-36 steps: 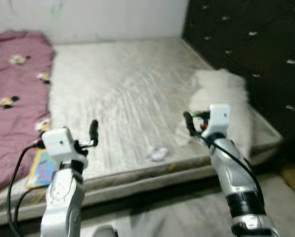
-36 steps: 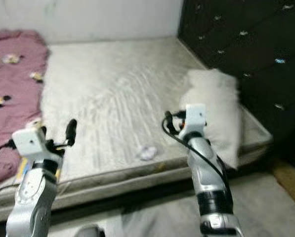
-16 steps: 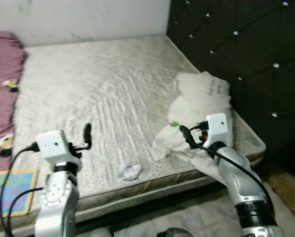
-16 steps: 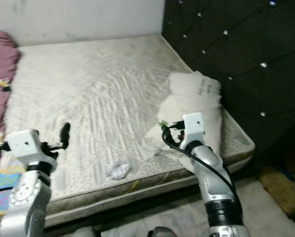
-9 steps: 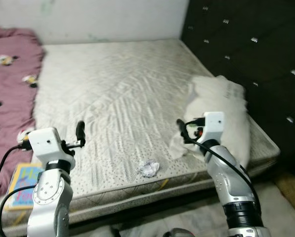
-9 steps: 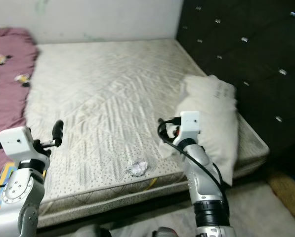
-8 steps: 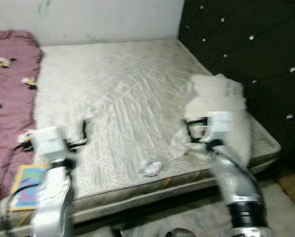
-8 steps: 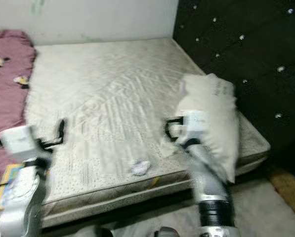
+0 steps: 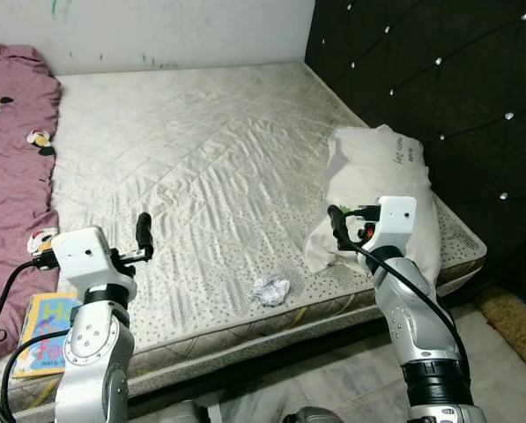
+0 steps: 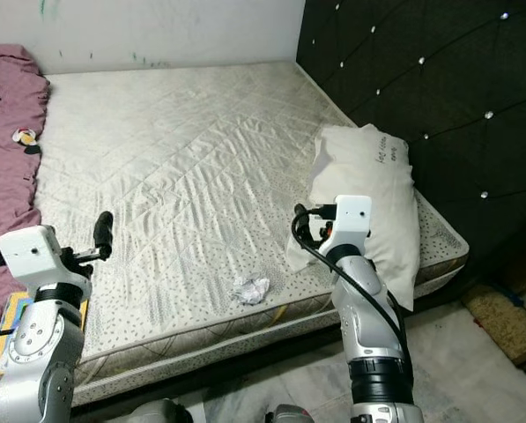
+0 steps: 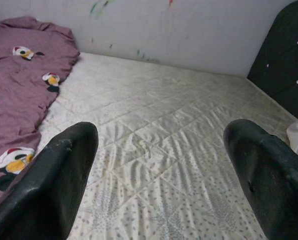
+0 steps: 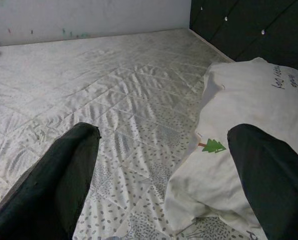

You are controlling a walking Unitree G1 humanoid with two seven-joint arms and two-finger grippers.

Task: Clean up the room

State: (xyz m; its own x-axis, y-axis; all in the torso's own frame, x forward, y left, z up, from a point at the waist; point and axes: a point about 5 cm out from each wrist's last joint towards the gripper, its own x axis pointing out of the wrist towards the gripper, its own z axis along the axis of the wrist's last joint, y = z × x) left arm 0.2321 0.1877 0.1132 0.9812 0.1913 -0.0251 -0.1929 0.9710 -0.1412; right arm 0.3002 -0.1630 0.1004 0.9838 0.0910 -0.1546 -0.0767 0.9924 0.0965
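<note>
Nothing on the bed has shifted since the blurred glimpse a moment ago; the arms have moved a little and the head camera has swung and steadied, so the picture is sharp again. A bare white mattress [image 9: 201, 159] takes up the middle of the frame. Low in the centre, near the mattress's front edge, lies a small crumpled paper wad [image 9: 270, 290]. At the right, a white pillow [image 9: 381, 189] rests against the dark tufted headboard [image 9: 421, 79]. A pink blanket [image 9: 11, 167] with cartoon prints covers the left edge, and a colourful children's book [image 9: 44, 330] lies at the lower left.

Left gripper [image 9: 143, 236] hovers over the mattress at lower left, jaws spread wide, holding nothing. Right gripper [image 10: 300, 226] hangs right of centre, just beside the pillow's lower corner, jaws likewise spread and empty, with the wad apart from it toward the lower middle.
</note>
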